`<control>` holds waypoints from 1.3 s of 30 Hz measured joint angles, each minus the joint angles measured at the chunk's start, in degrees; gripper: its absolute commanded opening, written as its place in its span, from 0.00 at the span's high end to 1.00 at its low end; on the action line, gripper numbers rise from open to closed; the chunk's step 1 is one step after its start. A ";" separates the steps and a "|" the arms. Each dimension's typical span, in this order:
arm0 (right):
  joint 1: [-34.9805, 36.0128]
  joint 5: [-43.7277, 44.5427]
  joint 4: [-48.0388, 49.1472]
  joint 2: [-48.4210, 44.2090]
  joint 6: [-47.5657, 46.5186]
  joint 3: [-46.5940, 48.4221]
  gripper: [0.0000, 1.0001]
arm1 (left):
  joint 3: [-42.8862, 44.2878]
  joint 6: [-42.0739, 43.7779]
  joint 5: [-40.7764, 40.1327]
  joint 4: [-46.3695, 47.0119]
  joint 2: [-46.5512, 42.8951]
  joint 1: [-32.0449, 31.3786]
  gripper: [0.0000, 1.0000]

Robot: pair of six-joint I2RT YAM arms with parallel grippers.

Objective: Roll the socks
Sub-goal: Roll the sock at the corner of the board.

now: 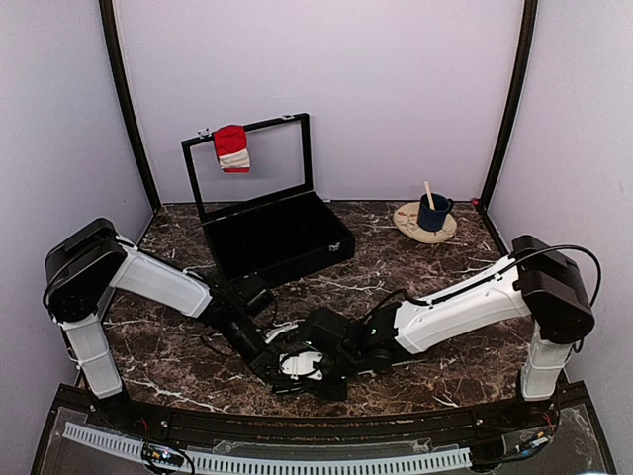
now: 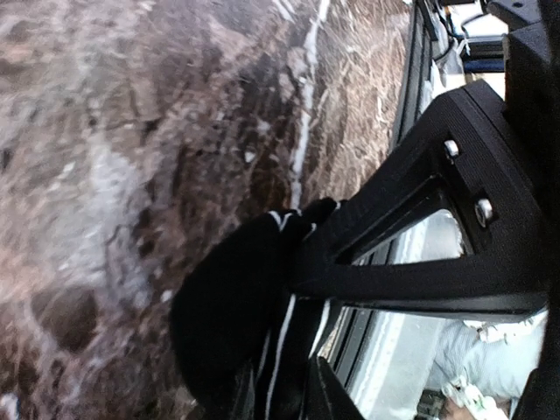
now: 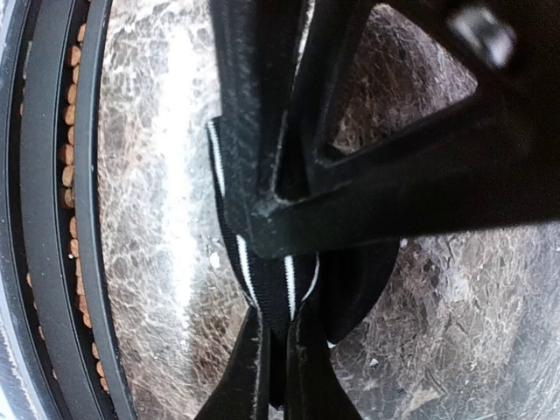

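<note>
Top view: a red sock (image 1: 231, 148) hangs on the black case (image 1: 280, 240) lid. The left gripper (image 1: 280, 373) and right gripper (image 1: 315, 370) meet at the near edge of the desk (image 1: 425, 272).

Left wrist: the jaws stand narrow around a black striped sock (image 2: 234, 308). I cannot tell if they grip it, so it may slip.

Right wrist: the jaws pinch the sock, and one-sided pulling could unroll it.

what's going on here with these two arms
The right tool and left tool meet at the near edge of the table on a black striped sock. The right one is shut on it. The left has the fabric in its jaws, but whether it grips is unclear. A red sock hangs untouched on the open lid of the black case.
</note>
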 measured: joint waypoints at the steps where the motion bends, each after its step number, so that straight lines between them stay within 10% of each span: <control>1: -0.09 -0.24 0.02 0.00 0.37 0.00 1.00 | -0.68 -0.85 -1.11 0.66 -0.87 0.00 0.73; 30: -5.01 -13.16 -12.74 5.18 5.35 9.79 1.00 | -14.73 -17.27 -33.22 5.09 -28.15 -0.24 0.68; 39: -8.68 -21.92 -18.75 8.72 6.19 14.45 1.00 | -15.06 -18.73 -45.31 4.70 -31.61 -8.90 0.67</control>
